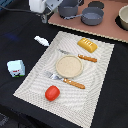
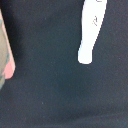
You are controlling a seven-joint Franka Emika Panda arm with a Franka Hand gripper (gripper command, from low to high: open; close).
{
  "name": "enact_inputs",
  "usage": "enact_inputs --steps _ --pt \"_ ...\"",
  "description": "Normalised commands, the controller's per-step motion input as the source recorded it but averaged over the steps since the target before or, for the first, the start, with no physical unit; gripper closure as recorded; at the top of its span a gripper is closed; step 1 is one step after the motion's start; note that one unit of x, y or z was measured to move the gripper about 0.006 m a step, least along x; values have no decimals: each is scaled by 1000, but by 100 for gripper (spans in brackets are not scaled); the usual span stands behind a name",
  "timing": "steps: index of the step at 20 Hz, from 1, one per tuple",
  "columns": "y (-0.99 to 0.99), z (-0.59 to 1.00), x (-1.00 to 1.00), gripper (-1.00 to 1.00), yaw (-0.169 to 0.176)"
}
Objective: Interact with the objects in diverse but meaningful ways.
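Observation:
My gripper (image 1: pixel 46 15) hangs high at the back of the exterior view's left, above the black cloth. It is blurred and a finger of it shows in the exterior view. The small white bottle (image 1: pixel 41 41) lies on the cloth below it, beside the placemat, and shows lying alone in the wrist view (image 2: pixel 90 30). The milk carton (image 1: pixel 16 68) stands at the left. The red tomato (image 1: pixel 52 92) and the yellow bread loaf (image 1: pixel 87 44) lie on the placemat (image 1: pixel 30 82). A dark grey pot (image 1: pixel 92 16) sits on the wooden board.
A second dark pot (image 1: pixel 68 9), a black lid (image 1: pixel 96 4) and a pale bowl (image 1: pixel 123 17) are on the wooden board (image 1: pixel 110 30) at the back. A tan plate (image 1: pixel 69 66), fork (image 1: pixel 65 80) and knife (image 1: pixel 80 56) lie on the placemat. A pink-tan edge (image 2: pixel 5 55) shows in the wrist view.

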Motion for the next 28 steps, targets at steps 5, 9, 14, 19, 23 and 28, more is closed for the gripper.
enact_inputs --steps 5,9,14,19,23,28 --pt "-267 -450 -237 -100 0" --pt "-144 -371 -201 -100 0" --pt "-93 -380 -209 -100 0" --pt "-41 -391 -268 -100 0" --pt "-21 -408 -292 -100 0" --pt "0 -407 -320 -100 0"
